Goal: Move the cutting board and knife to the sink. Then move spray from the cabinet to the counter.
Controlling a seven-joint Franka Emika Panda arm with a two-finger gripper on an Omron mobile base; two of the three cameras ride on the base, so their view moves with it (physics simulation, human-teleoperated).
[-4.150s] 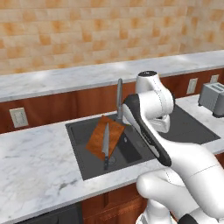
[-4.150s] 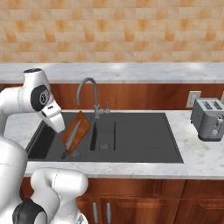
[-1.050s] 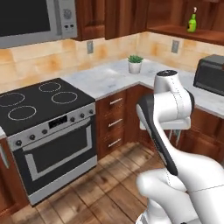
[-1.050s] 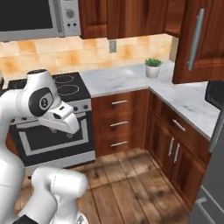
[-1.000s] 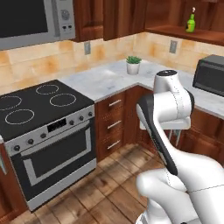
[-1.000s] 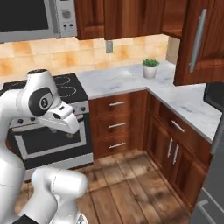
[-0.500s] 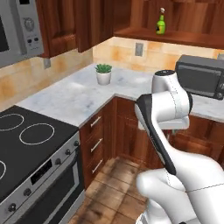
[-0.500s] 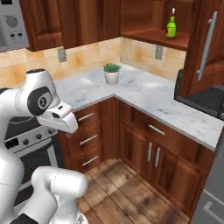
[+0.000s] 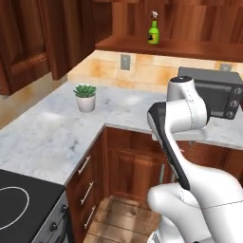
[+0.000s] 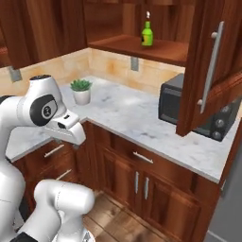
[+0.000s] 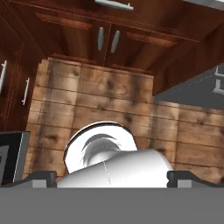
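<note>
Spray (image 9: 153, 32) is seen standing upright on the shelf of the cabinet (image 9: 190, 47), above the counter (image 9: 118, 109) and well above a potted plant (image 9: 86, 97) and a microwave (image 9: 213, 90). The gripper (image 11: 112, 177) is pointed down at the wooden floor (image 11: 96, 100), far below the spray, with its fingers (image 11: 41, 177) spread wide and nothing held between them.

Spray (image 9: 153, 32): green bottle, dark label, white-and-red head.
Cabinet (image 10: 156, 49): reddish-brown wood, panelled back.
Surface (image 10: 142, 118): white marble, grey veining.
Potted plant (image 9: 86, 97): green leaves, white pot.
Microwave (image 9: 217, 91): black.
Backsplash (image 9: 156, 71): tan and orange tiles.
Floor (image 11: 87, 100), beyond the dark fingers (image 11: 39, 177): streaked brown planks.
</note>
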